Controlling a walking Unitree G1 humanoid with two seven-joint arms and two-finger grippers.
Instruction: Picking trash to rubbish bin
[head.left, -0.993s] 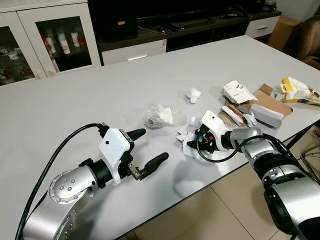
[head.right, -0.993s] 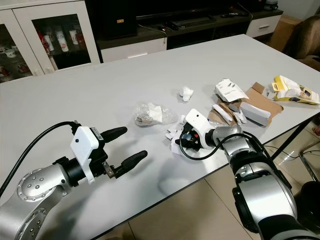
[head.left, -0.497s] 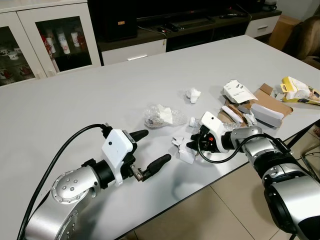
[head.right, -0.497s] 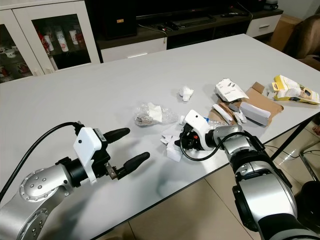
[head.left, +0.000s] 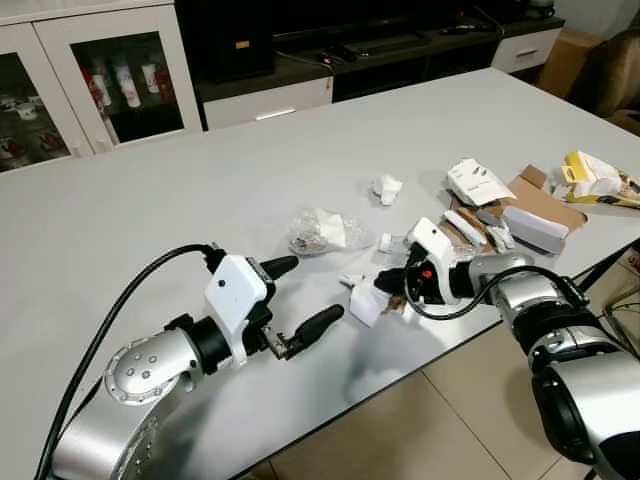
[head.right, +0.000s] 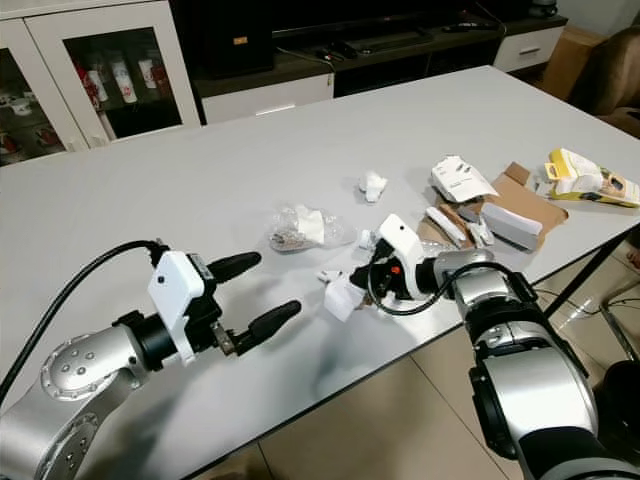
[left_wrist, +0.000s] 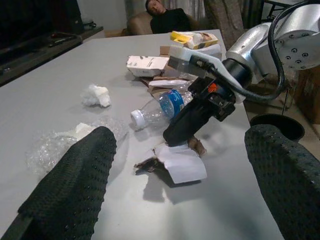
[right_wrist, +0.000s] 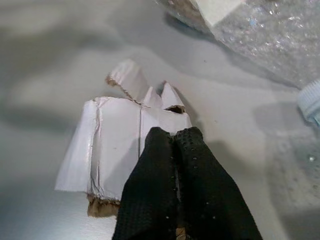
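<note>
My right gripper (head.left: 388, 287) is shut on a torn piece of white cardboard (head.left: 366, 304), held just above the white table (head.left: 180, 210) near its front edge. In the right wrist view the two black fingers (right_wrist: 170, 200) pinch the cardboard (right_wrist: 115, 145) at its right side. My left gripper (head.left: 300, 298) stands open over the table to the left of the cardboard, with nothing between its fingers. Beyond the cardboard lie a clear plastic bag (head.left: 318, 232), a plastic bottle (left_wrist: 160, 107) and a crumpled tissue (head.left: 386, 188).
More trash lies at the table's right: a white leaflet (head.left: 478, 182), brown cardboard (head.left: 545, 200), a white packet (head.left: 535, 228) and a yellow snack bag (head.left: 598, 180). A black round bin (left_wrist: 276, 127) stands on the floor beside the table. A glass cabinet (head.left: 90, 85) lines the far wall.
My right gripper has lifted the white cardboard piece off the table and carried it slightly left. The left gripper has stayed open and moved little.
</note>
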